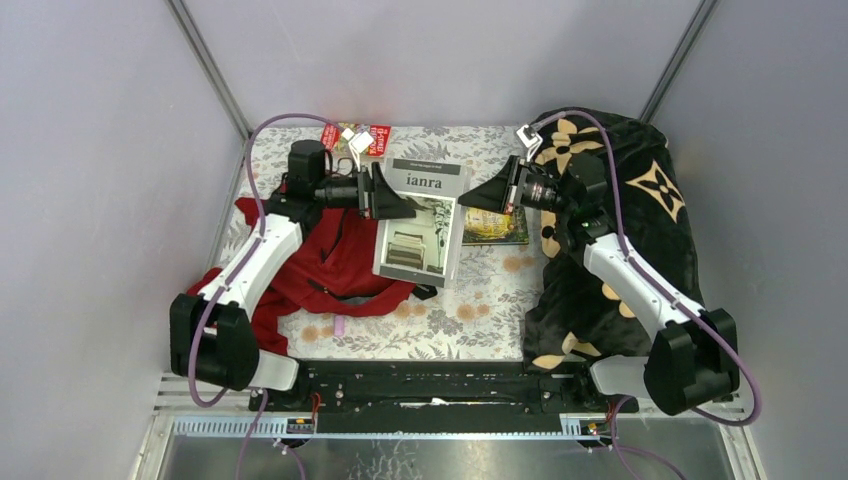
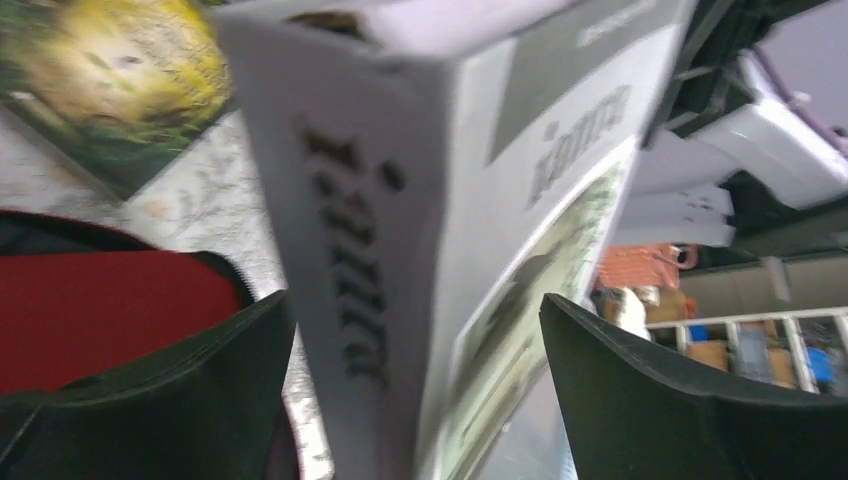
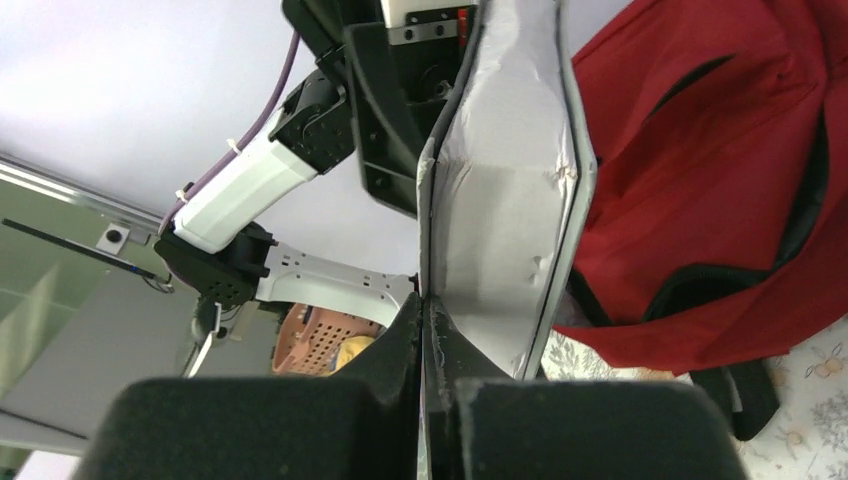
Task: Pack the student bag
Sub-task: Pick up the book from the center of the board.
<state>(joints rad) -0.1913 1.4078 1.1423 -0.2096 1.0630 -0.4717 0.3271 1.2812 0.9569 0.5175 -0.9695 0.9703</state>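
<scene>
While right tool (image 1: 468, 203) pinches book (image 1: 420, 235), left tool (image 1: 405, 203) straddles it, jaws wide

Right gripper (image 3: 425, 318) is recorded at 6 o'clock, its black fingers pressed together on the thin edge of the book (image 3: 500, 200). The book's grey-white, creased face is seen running from centre to 12 o'clock. Student bag (image 3: 700, 170), dark red with black trim, is spread from 1 to 4 o'clock behind the book, on the floral tablecloth (image 3: 800, 420). Left arm (image 3: 250, 190), white link and black end, is noted from 10 to 12 o'clock, just beside the book. An orange basket (image 3: 320, 335) is partly seen at 7 o'clock.
</scene>
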